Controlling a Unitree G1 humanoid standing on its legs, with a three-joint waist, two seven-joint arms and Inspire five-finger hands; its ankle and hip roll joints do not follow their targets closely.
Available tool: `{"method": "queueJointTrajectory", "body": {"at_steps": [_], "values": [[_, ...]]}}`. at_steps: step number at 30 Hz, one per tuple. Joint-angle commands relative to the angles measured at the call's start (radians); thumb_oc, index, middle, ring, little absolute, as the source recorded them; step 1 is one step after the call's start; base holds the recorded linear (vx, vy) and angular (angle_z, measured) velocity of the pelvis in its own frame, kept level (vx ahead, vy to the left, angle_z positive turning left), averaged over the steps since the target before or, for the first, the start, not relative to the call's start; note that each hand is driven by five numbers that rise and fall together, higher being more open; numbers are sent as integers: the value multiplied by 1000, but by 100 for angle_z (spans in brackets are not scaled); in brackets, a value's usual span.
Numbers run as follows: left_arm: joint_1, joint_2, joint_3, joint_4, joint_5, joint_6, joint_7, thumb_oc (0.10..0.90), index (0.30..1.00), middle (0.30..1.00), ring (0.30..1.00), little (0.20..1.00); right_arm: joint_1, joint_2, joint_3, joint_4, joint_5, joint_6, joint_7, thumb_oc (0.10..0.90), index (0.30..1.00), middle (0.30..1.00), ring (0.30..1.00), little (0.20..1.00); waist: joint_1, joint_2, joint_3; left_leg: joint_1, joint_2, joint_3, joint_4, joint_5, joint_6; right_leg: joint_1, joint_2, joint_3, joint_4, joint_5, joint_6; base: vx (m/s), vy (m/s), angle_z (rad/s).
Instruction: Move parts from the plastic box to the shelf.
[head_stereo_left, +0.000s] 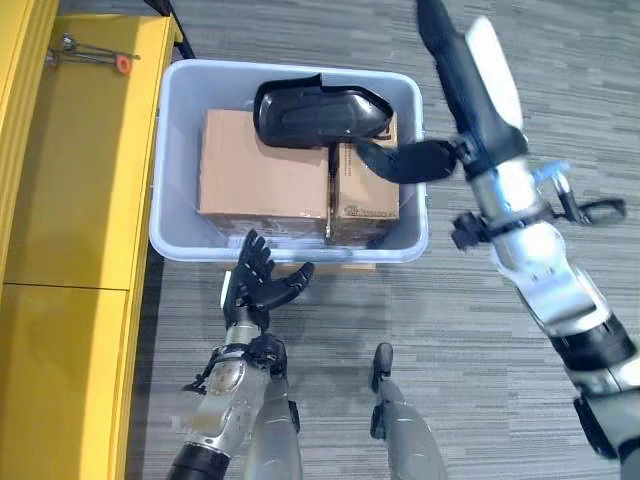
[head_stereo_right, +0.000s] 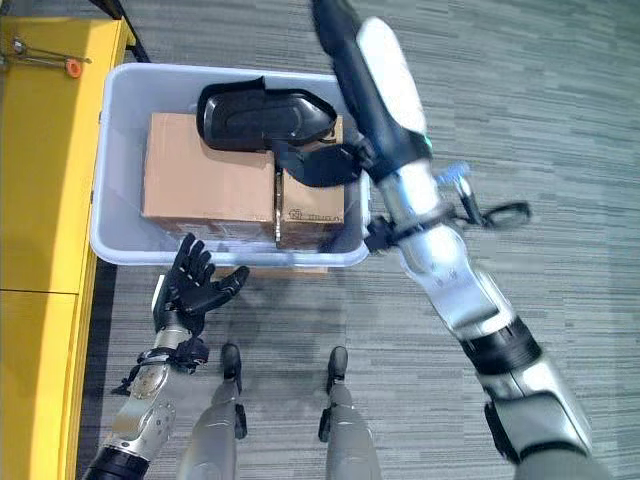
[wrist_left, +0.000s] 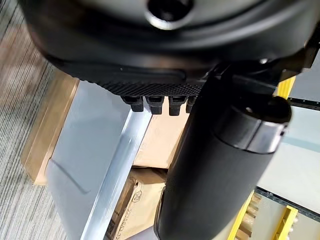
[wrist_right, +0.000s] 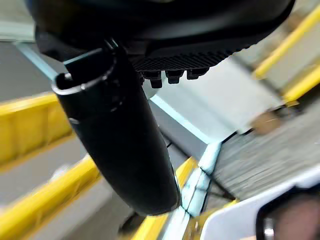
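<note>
Item: plastic box (head_stereo_left: 172, 150), pale grey-blue, set on the carpeted floor (head_stereo_left: 560, 90) just beside the yellow shelf (head_stereo_left: 80, 180), presumably so that each transfer is kept short. A flat piece of cardboard (head_stereo_left: 330, 266) is seen protruding from under its near edge.

Contents: two cardboard cartons (head_stereo_left: 255, 175), packed side by side and filling most of the box. One black moulded part (head_stereo_left: 318, 112), shell-shaped, is laid across the top of the cartons at the far side, with its tapered end directed toward the right wall. The part is judged to be the next piece due for transfer; it is not yet lifted.

Shelf: a small metal fitting with an orange tip (head_stereo_left: 95, 58) is lodged on its top, at the far end.

Left robot hand (head_stereo_left: 262, 280): held upright just outside the near wall of the box, palm turned toward the box, fingers spread and straight; nothing is held. The pose is read as a waiting one.

Right robot hand (wrist_right: 120, 140): carried high on an arm extended over the box's right wall. Its fingers are open, and no object is seen in it.
</note>
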Motion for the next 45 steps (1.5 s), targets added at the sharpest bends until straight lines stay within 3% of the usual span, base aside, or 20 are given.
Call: {"method": "queueJointTrajectory", "body": {"at_steps": [1,5,12,25,29,37,38,45], "values": [[-30,53,2,-133,-40,-68,-10,900,1000,1000,1000,1000,-113,56,-23,29,52,-30,-62,900,1000,1000,1000,1000,45,-22,-42,2,39,31,-12,-3,-5,79,-76,-15,78,-90,61,0,0,0],[-58,59,-25,-129,-66,-71,6,900,1000,1000,1000,1000,-272,152,55,222,172,-9,-87,900,1000,1000,1000,1000,67,-21,-19,-18,36,24,-14,5,-5,67,-71,-20,72,-84,56,-2,-4,2],[-82,70,-57,-127,-91,-84,17,900,1000,1000,1000,1000,-424,228,103,449,316,-22,-130,900,1000,1000,1000,1000,98,-13,22,-70,32,5,-5,13,-7,44,-69,-32,70,-79,51,-11,-16,12],[-125,60,-113,-124,-118,-107,34,900,1000,1000,1000,1000,-547,218,87,732,473,-47,-184,900,1000,1000,1000,1000,136,23,71,-157,12,-32,-5,27,-2,5,-69,-67,61,-73,55,14,-8,8],[-130,61,-123,-130,-121,-113,31,900,1000,1000,1000,1000,-577,190,120,761,432,-38,-189,900,1000,1000,1000,1000,141,27,76,-173,5,-39,-1,25,-1,0,-70,-70,53,-69,58,14,5,7],[-136,73,-113,-143,-101,-125,33,900,1000,1000,1000,1000,-661,82,263,778,182,20,-190,900,1000,1000,1000,1000,137,16,85,-203,-4,-54,16,18,3,-4,-69,-78,48,-75,59,7,1,8],[-131,79,-100,-153,-97,-129,35,900,1000,1000,1000,1000,-681,52,318,761,89,38,-177,900,1000,1000,1000,1000,133,6,91,-207,-5,-56,19,16,3,-5,-65,-79,49,-77,58,0,0,0],[-128,88,-86,-157,-88,-135,39,900,1000,1000,1000,1000,-716,41,386,768,-46,62,-168,900,1000,1000,1000,1000,132,-8,98,-222,-5,-68,27,16,3,-5,-59,-84,46,-80,58,0,0,0]]}}
